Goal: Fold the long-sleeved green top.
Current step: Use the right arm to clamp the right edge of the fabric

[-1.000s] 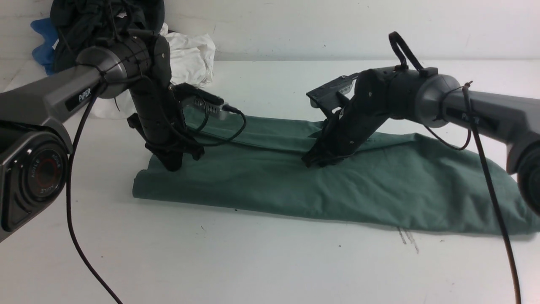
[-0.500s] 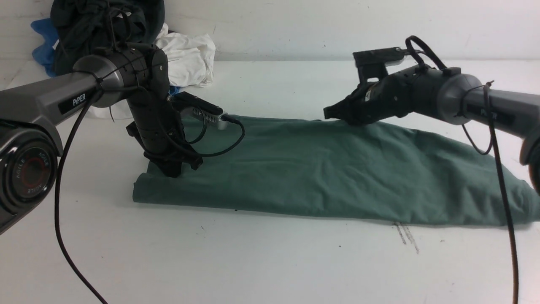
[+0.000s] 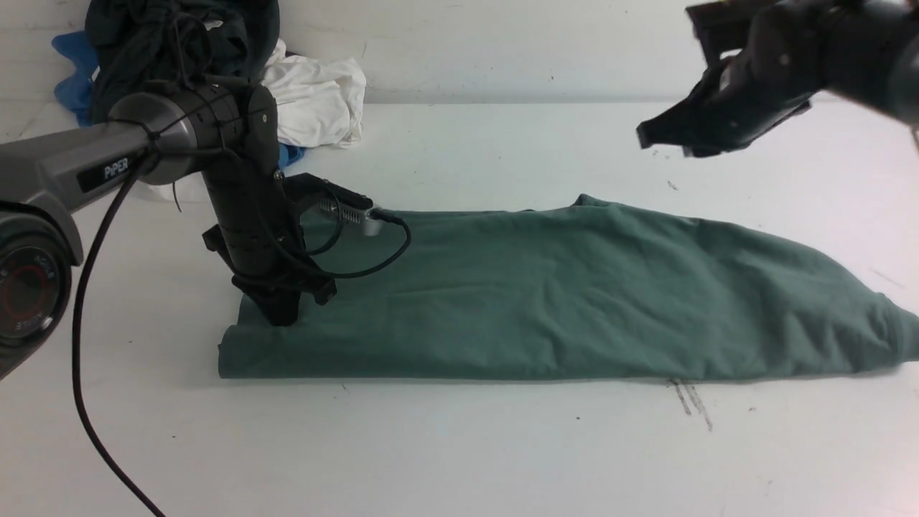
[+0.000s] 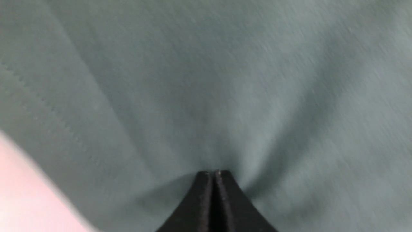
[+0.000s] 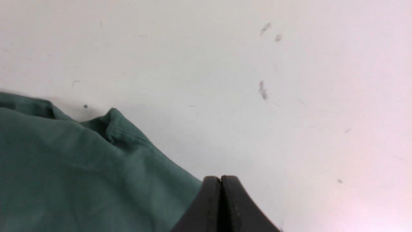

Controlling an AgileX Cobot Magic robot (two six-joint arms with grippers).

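The green long-sleeved top [image 3: 574, 287] lies as a long folded band across the white table [image 3: 459, 445]. My left gripper [image 3: 280, 319] stands upright on the top's left end. Its jaws are shut, and the tips press into the cloth [image 4: 206, 80], which puckers around my left gripper [image 4: 212, 173]. No cloth shows between the fingers. My right gripper [image 3: 646, 136] hangs in the air above the table, behind the top's right half, shut and holding nothing. In the right wrist view my right gripper [image 5: 221, 177] is above bare table, beside the top's far edge [image 5: 64, 161].
A pile of clothes sits at the back left by the wall: a black garment [image 3: 179, 36], a white one [image 3: 316, 93] and a blue one [image 3: 72, 72]. Dark pen marks [image 3: 689, 402] lie on the table just in front of the top.
My right gripper has lifted off the top's middle and risen up and to the right. My left gripper has come nearer with the top's left end; the top lies flatter.
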